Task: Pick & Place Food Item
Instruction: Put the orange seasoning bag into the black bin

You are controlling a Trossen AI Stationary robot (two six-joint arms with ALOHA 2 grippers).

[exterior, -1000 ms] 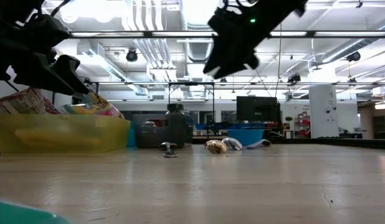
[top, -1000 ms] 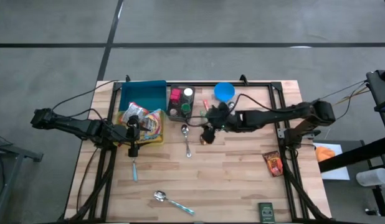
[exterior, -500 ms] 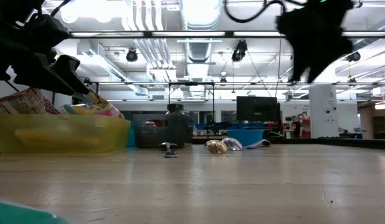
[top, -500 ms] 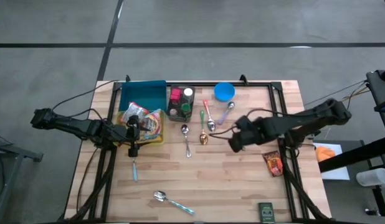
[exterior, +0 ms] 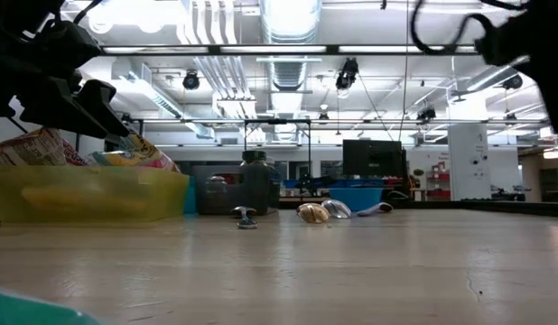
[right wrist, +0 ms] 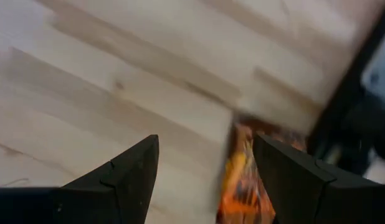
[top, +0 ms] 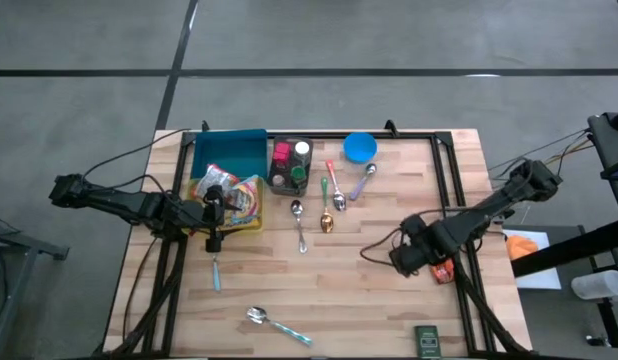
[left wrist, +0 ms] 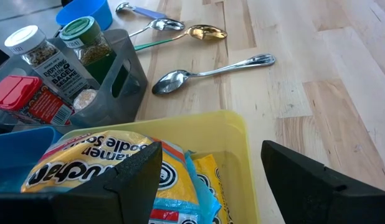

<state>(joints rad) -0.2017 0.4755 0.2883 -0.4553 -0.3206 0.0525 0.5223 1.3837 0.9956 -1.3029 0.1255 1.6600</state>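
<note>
Orange snack packet [top: 442, 266] partly under right gripper [top: 409, 258], near table frame [top: 461, 262].

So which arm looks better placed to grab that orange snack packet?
The right. Its pincer hangs open right beside the orange snack packet, while the left pincer waits over the yellow bin.

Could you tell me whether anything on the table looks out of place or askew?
Nothing looks spilled or damaged. The orange snack packet lies alone by the table's right edge, far from the yellow bin holding the other snack bags, with the right gripper above it. One teal-handled spoon lies apart near the front edge.
</note>
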